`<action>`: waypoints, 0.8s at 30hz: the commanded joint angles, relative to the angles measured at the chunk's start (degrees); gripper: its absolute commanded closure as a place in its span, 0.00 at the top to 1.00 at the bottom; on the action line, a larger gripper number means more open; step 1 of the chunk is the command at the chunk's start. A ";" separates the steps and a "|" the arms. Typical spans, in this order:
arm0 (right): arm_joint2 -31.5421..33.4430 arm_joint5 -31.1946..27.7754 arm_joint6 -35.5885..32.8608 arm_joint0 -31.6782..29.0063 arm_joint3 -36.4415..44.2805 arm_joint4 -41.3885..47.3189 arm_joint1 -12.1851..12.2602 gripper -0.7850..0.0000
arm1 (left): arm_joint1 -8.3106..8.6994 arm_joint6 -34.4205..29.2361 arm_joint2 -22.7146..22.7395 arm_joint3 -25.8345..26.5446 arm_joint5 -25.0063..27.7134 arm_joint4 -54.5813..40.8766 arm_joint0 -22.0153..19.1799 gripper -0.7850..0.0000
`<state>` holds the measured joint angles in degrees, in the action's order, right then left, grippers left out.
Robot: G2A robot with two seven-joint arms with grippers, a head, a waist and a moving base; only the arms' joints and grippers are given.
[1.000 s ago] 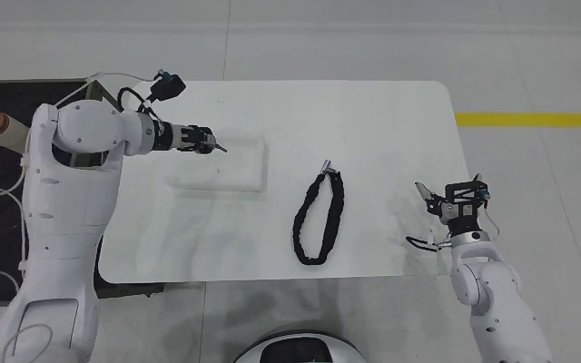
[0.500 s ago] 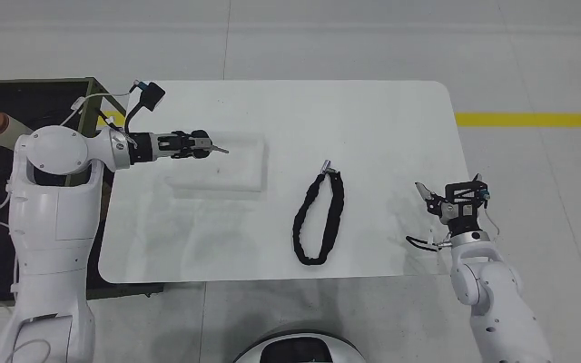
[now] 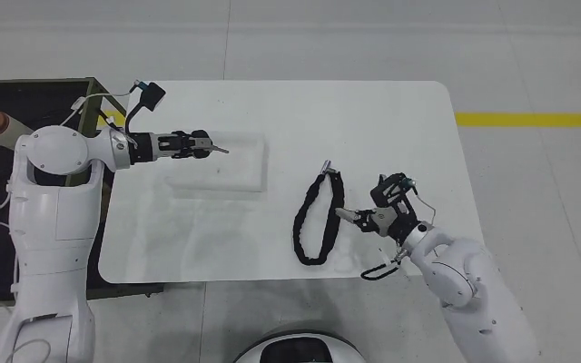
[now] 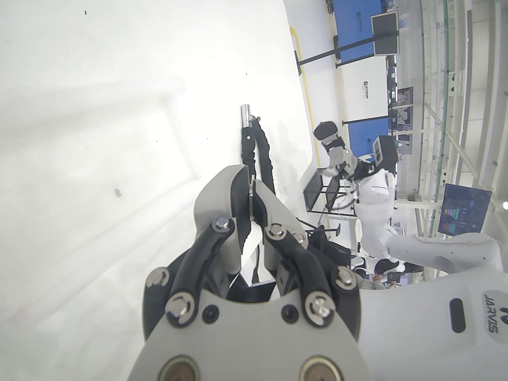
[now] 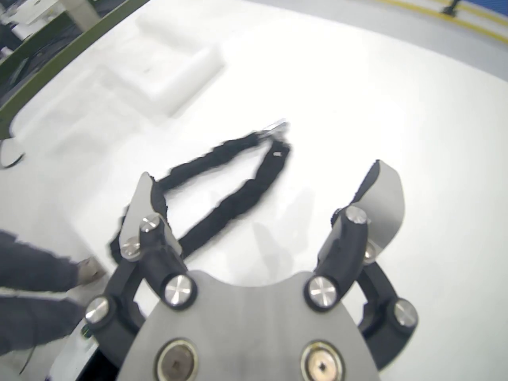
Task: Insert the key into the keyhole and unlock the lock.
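The key (image 4: pixel 251 200) is being pinched between the clenched jaws of the left gripper (image 3: pixel 218 147) above the far side of the white foam tray (image 3: pixel 227 177), in which a small dark speck (image 4: pixel 117 192) is lying. The black chain lock (image 3: pixel 335 204) is lying on the white table (image 3: pixel 390 136), well apart from the key, and the right gripper (image 3: pixel 356 243), jaws spread and empty, is being held just beside its loop. The chain is judged best clamped near the silver lock cylinder (image 3: pixel 328 167), so that the keyhole, not discernible here, is being presented squarely.
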<state>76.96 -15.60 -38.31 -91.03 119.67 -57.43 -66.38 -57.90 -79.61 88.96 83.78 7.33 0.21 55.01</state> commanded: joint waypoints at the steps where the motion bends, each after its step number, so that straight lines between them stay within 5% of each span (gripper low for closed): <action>1: -4.73 7.93 -14.27 4.52 1.09 3.04 -0.61 1.00 | 0.00 0.00 0.00 0.00 0.00 0.00 0.00 0.00; 6: -12.08 20.66 -23.67 13.41 -0.34 2.16 -2.36 1.00 | 0.00 0.00 0.00 0.00 0.00 0.00 0.00 0.00; 21: -12.22 20.69 -23.65 12.74 -0.26 2.40 -2.36 1.00 | 0.00 0.00 0.00 0.00 0.00 0.00 0.00 0.00; 24: -11.68 20.14 -26.32 11.26 2.49 8.04 -2.57 1.00 | 0.00 0.00 0.00 0.00 0.00 0.00 0.00 0.00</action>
<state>64.88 4.51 -62.73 -79.78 121.16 -52.51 -68.85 -57.90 -79.61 88.96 83.78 7.33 0.21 55.01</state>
